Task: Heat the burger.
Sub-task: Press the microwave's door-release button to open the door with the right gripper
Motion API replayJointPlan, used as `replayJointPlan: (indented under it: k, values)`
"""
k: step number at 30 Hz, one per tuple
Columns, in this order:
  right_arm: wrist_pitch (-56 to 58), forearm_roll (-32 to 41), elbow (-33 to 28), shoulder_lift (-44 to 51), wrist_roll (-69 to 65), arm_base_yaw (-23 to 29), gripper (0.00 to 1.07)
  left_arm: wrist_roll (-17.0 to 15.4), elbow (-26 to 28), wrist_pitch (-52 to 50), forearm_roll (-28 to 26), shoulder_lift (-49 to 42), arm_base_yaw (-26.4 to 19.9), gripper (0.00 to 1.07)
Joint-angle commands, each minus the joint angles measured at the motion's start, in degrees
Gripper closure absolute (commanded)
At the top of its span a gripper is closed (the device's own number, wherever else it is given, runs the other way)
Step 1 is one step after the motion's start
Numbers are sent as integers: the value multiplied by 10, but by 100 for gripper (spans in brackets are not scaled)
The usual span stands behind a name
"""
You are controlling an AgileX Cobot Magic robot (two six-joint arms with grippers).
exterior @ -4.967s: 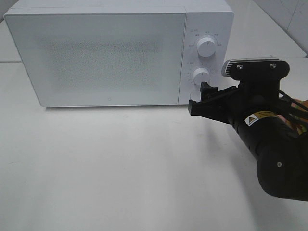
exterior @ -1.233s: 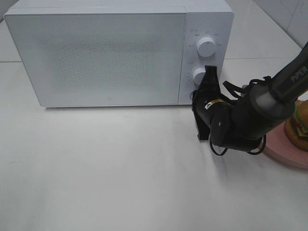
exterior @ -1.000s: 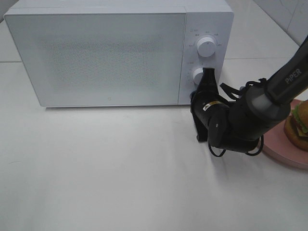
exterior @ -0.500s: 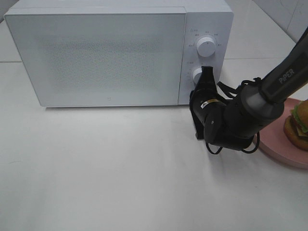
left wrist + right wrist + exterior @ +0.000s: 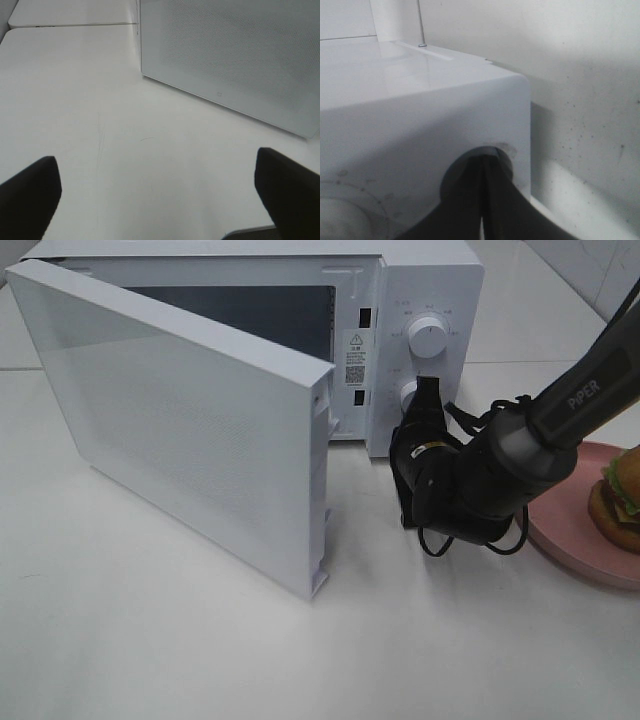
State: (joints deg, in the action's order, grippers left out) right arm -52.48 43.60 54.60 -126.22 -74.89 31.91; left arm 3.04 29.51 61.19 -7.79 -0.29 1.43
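Right gripper (image 5: 430,392): clenched, tip pressing microwave (image 5: 425,280) panel, centre right, the latch already released.
Door (image 5: 180,430): stands open, left.
Burger (image 5: 618,502): waiting, right edge.

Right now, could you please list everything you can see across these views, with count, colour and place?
microwave: one, white, at the back of the table, door open
door: one, white, swung out toward the front left
knobs: two, white, one above the other on the microwave's right panel; the lower one is partly hidden
burger: one, golden-brown bun with green lettuce, on the plate, cut off by the frame
plate: one, pink, at the table's right edge
table: one, white, under everything
right gripper: one, black, shut, tip at the panel by the lower knob
left gripper: one, black, open, empty, above the table facing the door
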Motion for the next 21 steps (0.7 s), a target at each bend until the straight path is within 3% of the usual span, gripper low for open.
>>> replayJointPlan:
  k: [1, 21]
  values:
    - [-128, -53, 62, -12, -2, -31, 107, -1, 0, -1, 1, -10, -2, 9]
    - [-74, -37, 25, 13, 1, -21, 107, -1, 0, -1, 1, -10, -2, 9]
